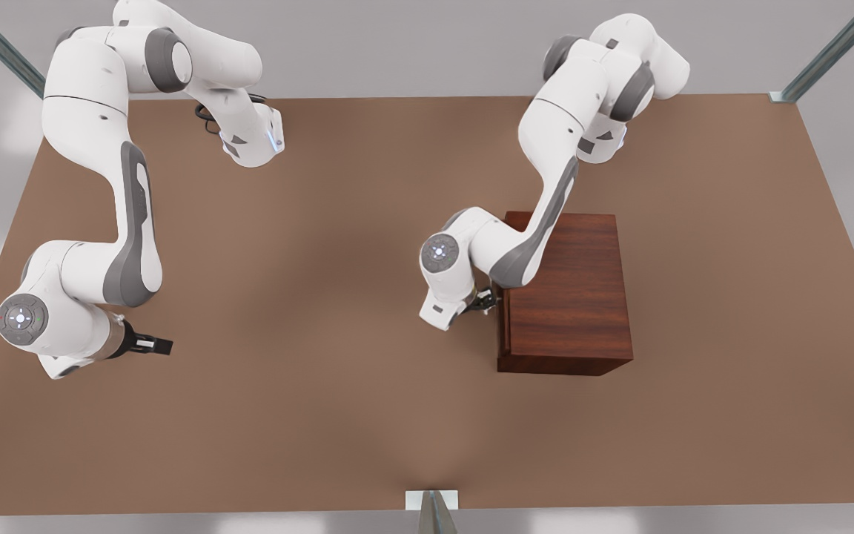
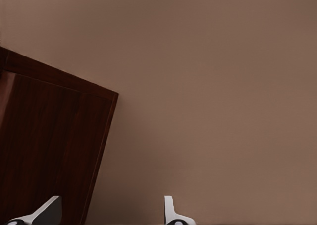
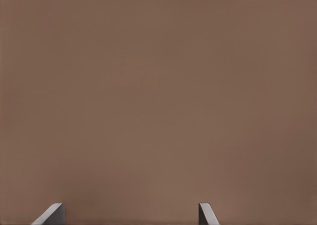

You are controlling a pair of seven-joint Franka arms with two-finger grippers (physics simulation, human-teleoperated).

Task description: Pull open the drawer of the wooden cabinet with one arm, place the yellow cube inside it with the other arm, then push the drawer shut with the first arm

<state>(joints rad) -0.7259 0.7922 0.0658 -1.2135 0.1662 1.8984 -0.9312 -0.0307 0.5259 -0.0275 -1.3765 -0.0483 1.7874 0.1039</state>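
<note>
Left gripper [image 1: 485, 302] low, wrist bent down, fingers [image 2: 171, 211] apart, nothing between. Right gripper [image 1: 162, 345] near front view's left edge, held level, fingers [image 3: 207, 214] spread wide, empty. Elbows raised on both arms.

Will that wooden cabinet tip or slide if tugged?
Tipping seems unlikely: the wooden cabinet is broad, flat on the table. It might slide; nothing visibly anchors it. Left tool is at its front; right tool waits.
</note>
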